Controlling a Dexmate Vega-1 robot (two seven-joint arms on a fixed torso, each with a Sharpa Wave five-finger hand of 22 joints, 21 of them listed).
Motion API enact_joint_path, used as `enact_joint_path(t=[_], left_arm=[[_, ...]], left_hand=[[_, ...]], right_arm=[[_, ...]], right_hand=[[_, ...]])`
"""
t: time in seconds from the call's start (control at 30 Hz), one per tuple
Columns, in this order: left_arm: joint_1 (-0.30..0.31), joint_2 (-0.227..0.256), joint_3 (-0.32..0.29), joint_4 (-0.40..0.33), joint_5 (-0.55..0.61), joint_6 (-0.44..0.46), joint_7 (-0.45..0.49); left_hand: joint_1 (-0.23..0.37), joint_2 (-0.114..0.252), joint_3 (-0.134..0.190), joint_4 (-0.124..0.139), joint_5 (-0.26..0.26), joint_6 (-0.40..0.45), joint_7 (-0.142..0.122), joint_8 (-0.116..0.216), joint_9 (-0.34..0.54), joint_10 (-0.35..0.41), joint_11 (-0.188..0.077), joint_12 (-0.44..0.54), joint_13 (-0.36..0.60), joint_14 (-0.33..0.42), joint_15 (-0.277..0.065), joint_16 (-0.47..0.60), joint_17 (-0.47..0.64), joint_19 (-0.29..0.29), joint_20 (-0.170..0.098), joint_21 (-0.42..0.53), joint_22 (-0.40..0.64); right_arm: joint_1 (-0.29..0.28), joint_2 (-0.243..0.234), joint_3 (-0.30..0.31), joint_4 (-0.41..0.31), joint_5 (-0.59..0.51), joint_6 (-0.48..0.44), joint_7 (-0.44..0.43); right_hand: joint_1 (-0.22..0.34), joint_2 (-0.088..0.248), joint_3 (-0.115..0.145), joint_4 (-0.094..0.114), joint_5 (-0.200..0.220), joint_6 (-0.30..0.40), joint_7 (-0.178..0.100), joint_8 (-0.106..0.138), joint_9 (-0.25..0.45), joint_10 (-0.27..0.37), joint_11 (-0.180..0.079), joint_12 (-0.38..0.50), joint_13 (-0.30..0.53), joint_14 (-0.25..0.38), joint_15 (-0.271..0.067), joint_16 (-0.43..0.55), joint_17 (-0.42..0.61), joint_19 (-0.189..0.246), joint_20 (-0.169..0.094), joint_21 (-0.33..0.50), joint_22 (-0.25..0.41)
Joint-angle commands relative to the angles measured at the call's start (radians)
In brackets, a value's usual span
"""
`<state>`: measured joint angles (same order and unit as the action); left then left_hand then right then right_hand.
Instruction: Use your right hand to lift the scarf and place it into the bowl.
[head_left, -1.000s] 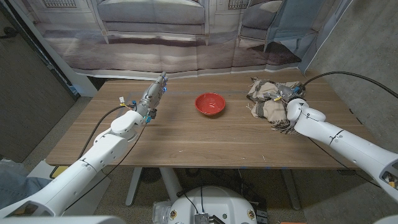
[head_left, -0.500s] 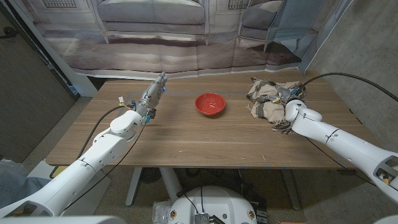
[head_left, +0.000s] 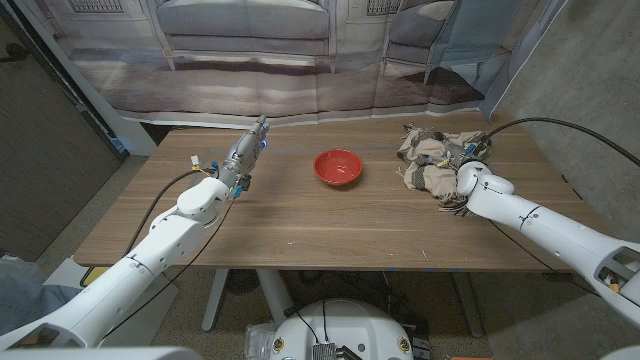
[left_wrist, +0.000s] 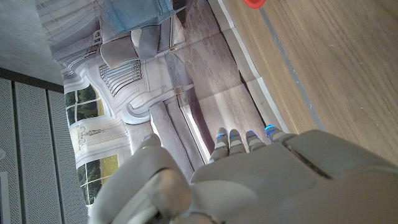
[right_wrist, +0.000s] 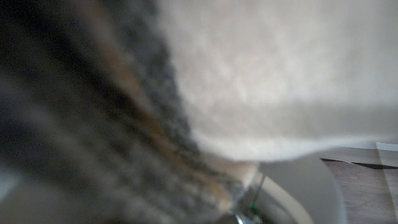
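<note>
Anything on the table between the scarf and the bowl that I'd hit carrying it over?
No. In the head view, only bare wood lies between the scarf and the red bowl.

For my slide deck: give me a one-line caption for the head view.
Right hand buried in the crumpled scarf, red bowl empty at table centre, left hand idle.

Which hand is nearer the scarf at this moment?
Right. The right hand is on the scarf, among its folds; the left hand is across the table, beyond the red bowl.
</note>
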<state>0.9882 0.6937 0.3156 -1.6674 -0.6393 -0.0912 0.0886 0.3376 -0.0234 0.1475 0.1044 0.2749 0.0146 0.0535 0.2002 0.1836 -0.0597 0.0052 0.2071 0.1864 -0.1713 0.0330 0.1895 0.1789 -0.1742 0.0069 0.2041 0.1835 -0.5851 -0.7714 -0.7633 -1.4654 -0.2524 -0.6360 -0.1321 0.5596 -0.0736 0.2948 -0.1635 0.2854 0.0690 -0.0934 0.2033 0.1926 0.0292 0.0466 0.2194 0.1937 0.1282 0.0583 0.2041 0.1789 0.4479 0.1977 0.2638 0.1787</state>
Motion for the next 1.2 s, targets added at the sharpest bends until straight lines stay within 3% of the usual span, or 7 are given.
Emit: enact_joint_path(t=[0.03, 0.3, 0.43, 0.77, 0.87, 0.97, 1.2], left_arm=[[0.003, -0.001, 0.003, -0.006, 0.003, 0.002, 0.007], [0.006, -0.001, 0.001, -0.011, 0.004, 0.000, 0.010], [0.008, -0.001, 0.000, -0.012, 0.004, -0.001, 0.011], [0.011, -0.002, -0.001, -0.010, 0.002, -0.006, 0.009], [0.010, -0.001, -0.001, -0.010, 0.003, -0.005, 0.008], [0.010, -0.001, 0.000, -0.010, 0.003, -0.004, 0.008], [0.011, 0.000, -0.001, -0.011, 0.001, -0.004, 0.007]], left_hand=[[0.001, 0.008, -0.005, 0.002, -0.004, 0.007, 0.003, 0.006, 0.005, 0.005, 0.002, 0.000, 0.002, -0.010, 0.001, 0.000, 0.005, -0.099, 0.008, -0.001, 0.003], [0.001, 0.008, -0.006, 0.002, -0.004, 0.011, 0.003, 0.006, 0.005, 0.006, 0.000, 0.000, 0.002, -0.010, 0.000, 0.000, 0.005, -0.098, 0.007, 0.000, 0.003], [0.002, 0.009, -0.007, 0.002, -0.004, 0.013, 0.004, 0.007, 0.005, 0.007, 0.000, 0.000, 0.002, -0.009, 0.000, 0.000, 0.005, -0.098, 0.007, 0.000, 0.003], [0.002, 0.010, -0.009, 0.002, -0.004, 0.016, 0.004, 0.007, 0.005, 0.010, 0.000, 0.001, 0.002, -0.008, 0.000, 0.000, 0.005, -0.099, 0.008, 0.000, 0.003], [0.002, 0.010, -0.010, 0.002, -0.004, 0.016, 0.004, 0.007, 0.005, 0.010, 0.000, 0.001, 0.002, -0.008, 0.000, 0.000, 0.005, -0.099, 0.009, 0.000, 0.003], [0.002, 0.010, -0.010, 0.002, -0.004, 0.019, 0.005, 0.007, 0.005, 0.011, 0.001, 0.001, 0.002, -0.008, 0.001, 0.000, 0.005, -0.099, 0.009, 0.000, 0.003], [0.002, 0.011, -0.012, 0.002, -0.005, 0.020, 0.005, 0.007, 0.005, 0.011, 0.000, 0.001, 0.002, -0.007, 0.001, 0.000, 0.005, -0.098, 0.008, 0.001, 0.003]], right_arm=[[0.008, 0.008, -0.014, 0.019, 0.000, -0.010, 0.000], [0.015, 0.014, -0.022, 0.031, -0.008, -0.010, -0.009], [0.023, 0.024, -0.031, 0.042, -0.017, -0.028, -0.010], [0.028, 0.044, -0.054, 0.063, -0.057, -0.042, -0.058], [0.021, 0.051, -0.054, 0.067, -0.069, -0.042, -0.094], [0.011, 0.054, -0.044, 0.064, -0.070, -0.034, -0.124], [-0.008, 0.054, -0.015, 0.049, -0.051, -0.022, -0.155]], right_hand=[[0.043, 0.007, 0.016, 0.001, 0.009, 0.028, -0.014, 0.013, 0.006, 0.020, -0.005, 0.010, 0.001, 0.061, -0.021, 0.014, 0.005, 0.085, -0.028, 0.026, 0.006], [0.092, 0.015, 0.032, 0.000, 0.008, 0.065, -0.025, 0.021, 0.008, 0.039, -0.018, 0.016, 0.002, 0.128, -0.048, 0.020, 0.006, 0.158, -0.071, 0.042, 0.008], [0.135, 0.027, 0.048, 0.000, 0.002, 0.084, -0.033, 0.022, 0.009, 0.081, -0.035, 0.031, 0.005, 0.188, -0.085, 0.028, 0.010, 0.195, -0.131, 0.048, 0.010], [0.208, 0.074, 0.078, 0.014, -0.032, 0.248, -0.086, 0.059, 0.011, 0.271, -0.136, 0.100, 0.015, 0.404, -0.200, 0.081, 0.046, 0.349, -0.266, 0.105, 0.029], [0.247, 0.101, 0.091, 0.011, -0.049, 0.344, -0.117, 0.086, 0.018, 0.352, -0.157, 0.137, 0.028, 0.486, -0.233, 0.110, 0.074, 0.418, -0.328, 0.146, 0.039], [0.300, 0.137, 0.099, 0.006, -0.069, 0.427, -0.113, 0.118, 0.035, 0.424, -0.187, 0.177, 0.044, 0.574, -0.270, 0.150, 0.122, 0.492, -0.388, 0.200, 0.049], [0.441, 0.166, 0.091, -0.006, -0.099, 0.569, -0.112, 0.210, 0.098, 0.491, -0.183, 0.249, 0.118, 0.659, -0.292, 0.167, 0.224, 0.521, -0.413, 0.302, 0.077]])
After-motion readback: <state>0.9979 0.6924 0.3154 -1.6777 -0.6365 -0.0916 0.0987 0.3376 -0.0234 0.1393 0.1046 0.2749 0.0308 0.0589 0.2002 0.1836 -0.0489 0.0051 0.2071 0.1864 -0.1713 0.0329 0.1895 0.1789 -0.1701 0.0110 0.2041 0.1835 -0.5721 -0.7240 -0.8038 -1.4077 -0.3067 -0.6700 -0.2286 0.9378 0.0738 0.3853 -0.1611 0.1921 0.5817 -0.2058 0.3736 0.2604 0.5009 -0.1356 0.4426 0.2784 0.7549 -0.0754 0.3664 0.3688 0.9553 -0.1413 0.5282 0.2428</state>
